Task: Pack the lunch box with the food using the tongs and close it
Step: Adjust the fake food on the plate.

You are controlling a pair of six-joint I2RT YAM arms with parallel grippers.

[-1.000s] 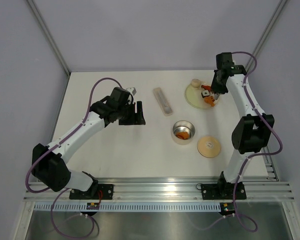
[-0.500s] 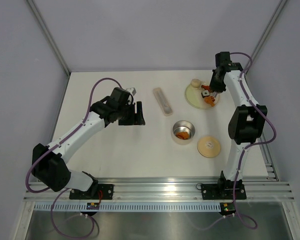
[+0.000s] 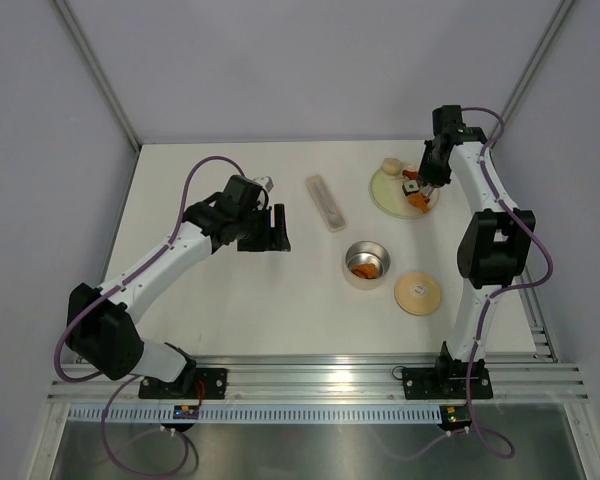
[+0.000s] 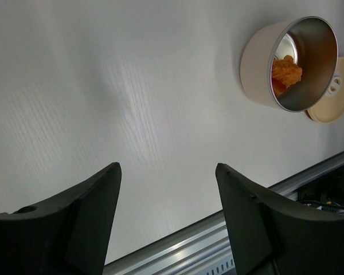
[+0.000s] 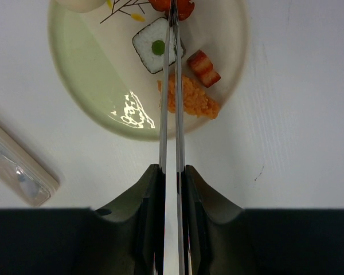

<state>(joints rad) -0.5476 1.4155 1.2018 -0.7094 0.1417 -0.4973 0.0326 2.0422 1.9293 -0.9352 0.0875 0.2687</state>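
R gripper (image 5: 171, 172) pinches tongs (image 5: 171, 103), tips over food (image 5: 157, 47) on plate (image 5: 86, 74); L gripper (image 4: 165, 172) spread, empty. Mid-table lunch box (image 4: 258, 57) holds one orange pc (image 4: 285, 70); rest unpacked, lid (image 3: 417, 292) off, beside it

My right wrist view: tongs (image 5: 178, 114) tips lost at top edge, bun (image 5: 80, 4) and red-orange piece (image 5: 184, 7) cropped there, translucent case (image 5: 17, 166) cut off left. Left wrist view: lid (image 4: 338, 97) half behind lunch box (image 4: 257, 63).

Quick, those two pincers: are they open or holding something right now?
Left pincer: open, holding nothing.
Right pincer: closed on the tongs.
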